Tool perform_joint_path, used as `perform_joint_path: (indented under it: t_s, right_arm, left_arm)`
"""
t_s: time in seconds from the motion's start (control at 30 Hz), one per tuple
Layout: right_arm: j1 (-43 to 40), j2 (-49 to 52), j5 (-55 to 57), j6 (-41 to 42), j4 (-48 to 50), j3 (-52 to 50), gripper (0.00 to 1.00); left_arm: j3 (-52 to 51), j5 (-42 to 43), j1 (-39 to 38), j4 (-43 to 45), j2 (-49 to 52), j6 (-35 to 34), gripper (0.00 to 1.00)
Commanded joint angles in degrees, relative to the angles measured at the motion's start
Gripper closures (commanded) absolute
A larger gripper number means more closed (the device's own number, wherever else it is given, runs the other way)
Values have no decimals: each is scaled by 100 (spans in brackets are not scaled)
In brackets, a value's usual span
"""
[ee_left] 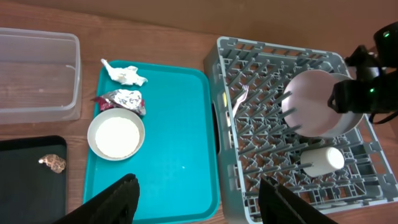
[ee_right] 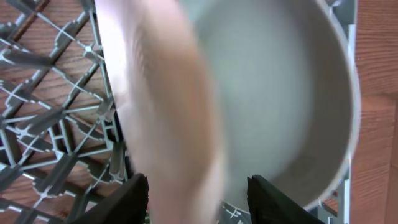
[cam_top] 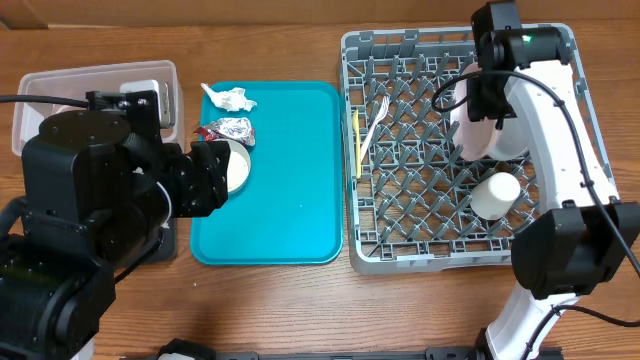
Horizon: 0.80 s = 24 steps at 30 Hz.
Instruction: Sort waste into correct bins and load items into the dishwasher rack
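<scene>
The grey dishwasher rack [cam_top: 400,240] holds a yellow spoon [cam_top: 357,140], a white fork [cam_top: 376,118], a white cup [cam_top: 496,195], and an upright pale plate [ee_left: 314,102] with the grey bowl [ee_right: 292,81] behind it. My right gripper [ee_right: 202,199] is open, its fingers either side of that plate's blurred rim [ee_right: 174,124]. On the teal tray [cam_top: 290,200] lie the white paper scrap [cam_top: 226,97], the foil wrapper [cam_top: 230,129] and a bowl of rice [ee_left: 115,135]. My left gripper [ee_left: 202,202] is open and empty above the tray's left side.
The clear tub [ee_left: 37,74] stands at the back left. The black tray [ee_left: 25,186] in front of it holds a brown lump [ee_left: 52,162]. In the overhead view my left arm [cam_top: 90,190] hides most of the black tray.
</scene>
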Motion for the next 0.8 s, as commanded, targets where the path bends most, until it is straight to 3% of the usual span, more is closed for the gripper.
perform_joint_path:
  t_s: [0.0,0.03,0.1,0.23,0.27,0.3,0.4,0.53,0.63,0.77]
  right_arm:
    - [-17,-564,-9,166,-144,616,45]
    - [-24,-632,-20,321,-289,839,46]
    - [-24,-772,-214,483,-588,1237,58]
    - [33,-1099,-1049,533,-1036,1633,66]
    - [59,-1217,-1244,533,-1062,1655,65]
    - [72,-1360,-1421,535,-1069,1670,57]
    - [85,-2140,-2505,535,-868,1707,51]
    - [85,-3051,-3985,531,-369,1705,41]
    - [92,-3456,-4439,531,-251,1705,37]
    - [96,-3687,-4931,533,-540,1703,36]
  left_arm:
    - [92,87,-37,2,92,46,36]
    - [92,87,-37,0,103,46,36]
    - [92,83,-37,-2,111,46,37]
    - [96,-120,-37,-2,90,46,39]
    - [109,-186,-37,-9,39,46,36]
    - [131,-286,-37,-22,-17,44,34]
    - [199,-1082,-37,-175,-380,-15,11]
    - [197,-2406,-37,-1099,-597,-787,0]
    - [52,-3121,-37,-1725,-557,-1499,0]
    - [-422,-2988,-37,-1526,-437,-1556,0]
